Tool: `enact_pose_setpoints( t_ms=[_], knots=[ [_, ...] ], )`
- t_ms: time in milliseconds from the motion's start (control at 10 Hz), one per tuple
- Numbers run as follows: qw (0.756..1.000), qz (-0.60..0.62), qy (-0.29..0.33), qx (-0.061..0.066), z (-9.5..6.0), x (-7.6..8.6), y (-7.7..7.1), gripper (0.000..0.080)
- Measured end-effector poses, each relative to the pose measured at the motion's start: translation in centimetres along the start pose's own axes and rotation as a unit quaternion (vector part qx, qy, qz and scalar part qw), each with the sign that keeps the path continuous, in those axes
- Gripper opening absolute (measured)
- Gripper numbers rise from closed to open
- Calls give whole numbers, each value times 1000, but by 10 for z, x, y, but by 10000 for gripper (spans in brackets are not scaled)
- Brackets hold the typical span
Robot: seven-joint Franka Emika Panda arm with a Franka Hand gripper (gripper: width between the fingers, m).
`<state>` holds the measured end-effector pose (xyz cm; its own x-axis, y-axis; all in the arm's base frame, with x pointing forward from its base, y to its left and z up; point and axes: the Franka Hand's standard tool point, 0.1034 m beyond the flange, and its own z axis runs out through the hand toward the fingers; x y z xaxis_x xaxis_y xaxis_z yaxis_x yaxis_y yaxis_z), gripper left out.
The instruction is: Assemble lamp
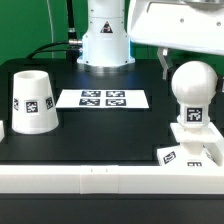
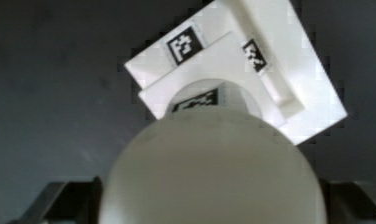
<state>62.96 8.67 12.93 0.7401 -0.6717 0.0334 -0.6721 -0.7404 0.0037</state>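
The arm (image 1: 185,25) reaches from the middle of the counter's back edge to the exterior view's right, and its wrist points down on the bulb (image 1: 192,84). The gripper (image 2: 206,200) is closed on the bulb: its dark fingers (image 1: 163,66) stand on both sides of the bulb's round top, and in the exterior view one finger is against the bulb. In the wrist view the bulb fills the middle between the two fingers.

The bulb stands upright on the base (image 1: 183,150), which lies flat near the front corner at the exterior view's right. The shade (image 1: 33,100) stands with its wide mouth down near the opposite edge, well apart. The marker board (image 1: 102,98) lies between them, toward the back edge
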Motion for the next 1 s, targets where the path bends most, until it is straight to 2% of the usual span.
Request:
enact_pose_setpoints(
  t_ms=[200,600,1000],
  knots=[
    [998,65,-9,0,0,-5,-2,576],
    [982,186,-37,9,1,-7,-2,576],
    [971,232,-46,12,1,-9,-4,576]
  ],
)
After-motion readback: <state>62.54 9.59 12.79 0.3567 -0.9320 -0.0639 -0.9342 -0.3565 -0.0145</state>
